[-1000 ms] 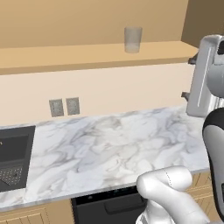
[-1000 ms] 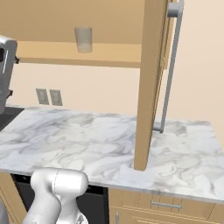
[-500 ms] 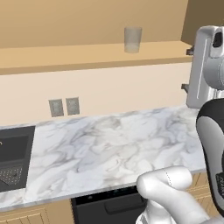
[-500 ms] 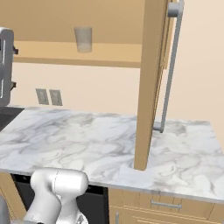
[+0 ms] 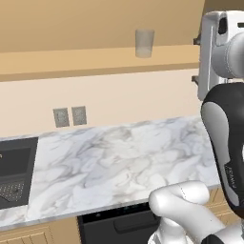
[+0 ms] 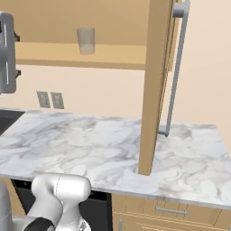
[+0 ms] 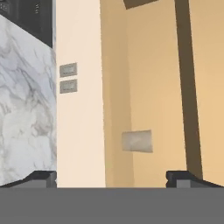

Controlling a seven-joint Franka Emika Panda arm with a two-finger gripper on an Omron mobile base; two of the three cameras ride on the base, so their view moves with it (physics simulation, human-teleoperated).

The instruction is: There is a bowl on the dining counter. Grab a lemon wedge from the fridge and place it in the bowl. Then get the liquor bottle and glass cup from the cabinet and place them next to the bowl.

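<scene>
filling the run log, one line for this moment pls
phase: reaching for glass cup | gripper: open, empty | cup: upright on cabinet shelf

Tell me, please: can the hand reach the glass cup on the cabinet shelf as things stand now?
Probably yes. The hand is open and faces the glass cup, which stands alone on the cabinet shelf with nothing between them. The open door hangs off to one side.

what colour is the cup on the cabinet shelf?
Clear, faintly grey. The cup shows best in the left base view, standing on the tan shelf.
</scene>
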